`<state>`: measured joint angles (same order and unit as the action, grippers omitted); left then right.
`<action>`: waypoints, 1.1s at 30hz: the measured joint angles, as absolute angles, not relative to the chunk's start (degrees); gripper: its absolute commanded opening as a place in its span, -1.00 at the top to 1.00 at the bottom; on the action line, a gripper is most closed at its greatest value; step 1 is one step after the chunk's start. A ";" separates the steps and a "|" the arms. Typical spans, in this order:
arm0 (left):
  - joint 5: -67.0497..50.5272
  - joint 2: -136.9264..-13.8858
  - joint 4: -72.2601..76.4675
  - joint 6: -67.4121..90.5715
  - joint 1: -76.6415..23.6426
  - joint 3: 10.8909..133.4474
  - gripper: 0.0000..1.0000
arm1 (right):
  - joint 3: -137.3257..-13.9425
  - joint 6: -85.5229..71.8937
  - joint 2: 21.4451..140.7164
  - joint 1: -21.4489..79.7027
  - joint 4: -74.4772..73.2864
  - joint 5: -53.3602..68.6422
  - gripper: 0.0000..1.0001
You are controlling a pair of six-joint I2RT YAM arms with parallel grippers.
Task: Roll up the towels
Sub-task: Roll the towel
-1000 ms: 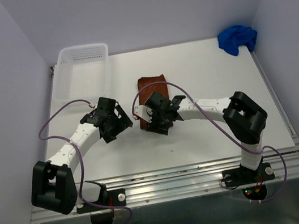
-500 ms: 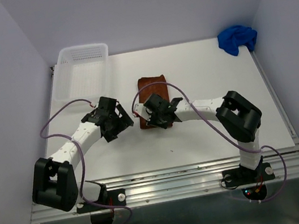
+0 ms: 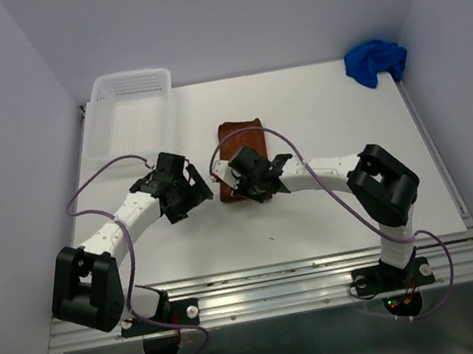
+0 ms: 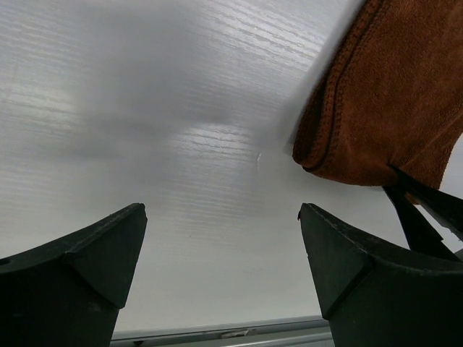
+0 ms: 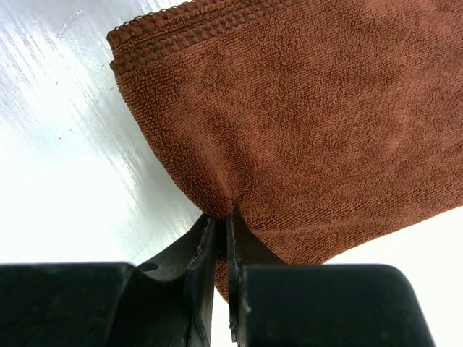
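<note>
The rust-brown towel (image 3: 241,135) lies folded flat in the middle of the white table (image 3: 332,206), its near end under my right gripper (image 3: 241,191). In the right wrist view that gripper (image 5: 221,214) is shut on the near edge of the brown towel (image 5: 311,116), the cloth pinched into a small pucker between its fingers. My left gripper (image 3: 196,193) hovers just left of the towel, open, with nothing between its fingers (image 4: 217,217); the brown towel's corner (image 4: 383,108) shows to its right. The blue towel (image 3: 375,61) sits bunched at the far right corner.
A white perforated basket (image 3: 128,113) stands at the far left of the table. Grey walls close in on the left, back and right. An aluminium rail (image 3: 274,291) with both arm bases runs along the near edge.
My right gripper has closed on the near edge of the brown towel and shifted slightly toward it. The left gripper has stayed where it was, still open.
</note>
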<state>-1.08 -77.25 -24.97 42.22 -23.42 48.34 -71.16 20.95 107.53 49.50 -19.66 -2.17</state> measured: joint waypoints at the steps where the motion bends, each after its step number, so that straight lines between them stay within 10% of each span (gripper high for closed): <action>1: -1.32 -77.25 -24.86 42.13 -23.42 48.34 -0.98 | -71.20 20.97 107.53 49.50 -19.70 -2.24 0.86; 33: -8.03 -83.20 -17.26 38.37 -23.42 51.27 -0.98 | -82.61 24.25 111.18 40.80 -25.50 6.22 0.81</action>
<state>-8.03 -83.20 -17.26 38.37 -23.42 51.27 -82.61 24.25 111.18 40.80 -25.50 6.22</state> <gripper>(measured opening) 0.986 0.121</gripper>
